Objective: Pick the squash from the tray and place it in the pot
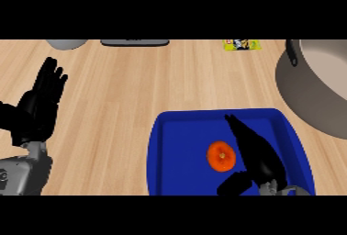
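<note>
Leftmost, the left hand (39, 108) rests open near the view's edge, its black fingers straight and pointing up, holding nothing, above a grey forearm (24, 172). Beneath it spreads the tabletop (136, 92), pale wood with fine lengthwise grain. Well beyond that hand's fingertips sit a rounded grey object (66, 43) and a flat dark slab (135, 42), both cut by the far edge. Right of the left hand lies the tray (177, 151), a glossy blue rectangle with rounded corners and a raised rim. The squash (220, 156), a small orange round with a darker centre, sits on the tray floor just left of the right hand (256, 153). That hand lies over the tray with fingers long and nearly straight, thumb spread low; it grips nothing. Beyond its fingertips lies a small yellow packet (242, 44). To its right stands the pot (315, 87), wide, round, matte grey metal with a dark handle.
</note>
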